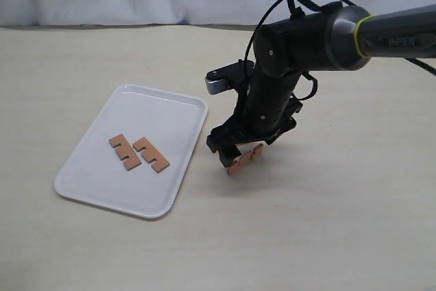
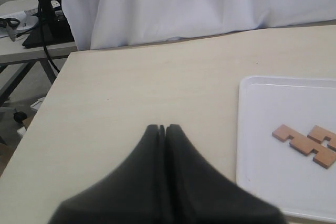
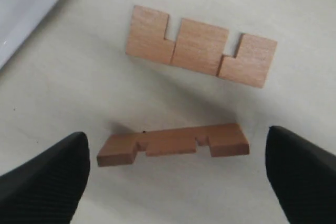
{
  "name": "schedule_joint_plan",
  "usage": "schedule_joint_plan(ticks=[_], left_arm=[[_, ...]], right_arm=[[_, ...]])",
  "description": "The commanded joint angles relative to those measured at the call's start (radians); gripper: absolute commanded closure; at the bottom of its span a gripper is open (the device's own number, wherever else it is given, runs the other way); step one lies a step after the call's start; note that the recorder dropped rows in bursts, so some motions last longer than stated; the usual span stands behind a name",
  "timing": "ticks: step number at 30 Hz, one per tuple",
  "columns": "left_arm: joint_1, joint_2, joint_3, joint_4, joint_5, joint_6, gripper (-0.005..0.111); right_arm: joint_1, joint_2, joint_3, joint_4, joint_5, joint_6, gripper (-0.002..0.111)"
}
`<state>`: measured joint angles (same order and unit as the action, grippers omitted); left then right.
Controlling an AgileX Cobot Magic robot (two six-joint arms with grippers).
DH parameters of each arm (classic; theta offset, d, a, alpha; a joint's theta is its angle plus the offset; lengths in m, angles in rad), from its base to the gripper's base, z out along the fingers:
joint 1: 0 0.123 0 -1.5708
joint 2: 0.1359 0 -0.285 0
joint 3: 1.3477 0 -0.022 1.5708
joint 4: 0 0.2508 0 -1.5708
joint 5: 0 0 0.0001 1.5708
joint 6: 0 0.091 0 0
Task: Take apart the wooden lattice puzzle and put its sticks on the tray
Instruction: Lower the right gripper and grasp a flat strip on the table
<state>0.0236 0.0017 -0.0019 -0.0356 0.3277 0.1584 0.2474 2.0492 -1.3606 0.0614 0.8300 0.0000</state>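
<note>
Puzzle is fully apart: four loose sticks, two on the tray, two off it.

- Tray [image 1: 87,146]: flat on the surface [image 1: 327,236], left of centre in the exterior view.
- Tray stick A [image 1: 125,151] and tray stick B [image 1: 151,155]: both lie flat, side by side and close together. Their long axes are parallel and run across the tray's long axis. Both also show in the left wrist view (A or B not matched) [image 2: 291,140], [image 2: 323,149]. The notches of both face the same way.
- Flat stick [image 3: 199,45]: on the bare surface just off the tray's right edge, broad face up. Its two square notches open on the edge facing away from its neighbour.
- Narrow-showing stick [image 3: 173,142]: beside the flat one and apart from it, long axis roughly parallel. It shows only a thin face with its notches. Whether it is up on its long edge or merely tilted, I cannot tell.
- In the exterior view this pair [image 1: 245,159] runs lower-left to upper-right.
- Right pincer [image 1: 238,157]: lowered over the pair and spread wide. In its wrist view the fingers [image 3: 47,177] sit beyond either end of the narrow-showing stick, whose long axis spans the gap. No contact, nothing gripped.
- Left pincer [image 2: 163,129]: fingers pressed together with nothing between them, over bare surface. The tray's rim [image 2: 240,129] is off to one side.
</note>
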Motion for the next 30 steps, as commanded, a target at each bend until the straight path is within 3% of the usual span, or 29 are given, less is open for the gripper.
schedule_joint_plan(ticks=[1,30], left_arm=[[-0.002,-0.002,0.002,-0.001,-0.018,0.001,0.107],[-0.002,-0.002,0.002,-0.001,-0.018,0.001,0.107]], right_arm=[[-0.001,-0.004,0.018,-0.01,-0.053,-0.012,0.024],[-0.001,-0.002,0.067,-0.01,-0.126,-0.016,0.024]])
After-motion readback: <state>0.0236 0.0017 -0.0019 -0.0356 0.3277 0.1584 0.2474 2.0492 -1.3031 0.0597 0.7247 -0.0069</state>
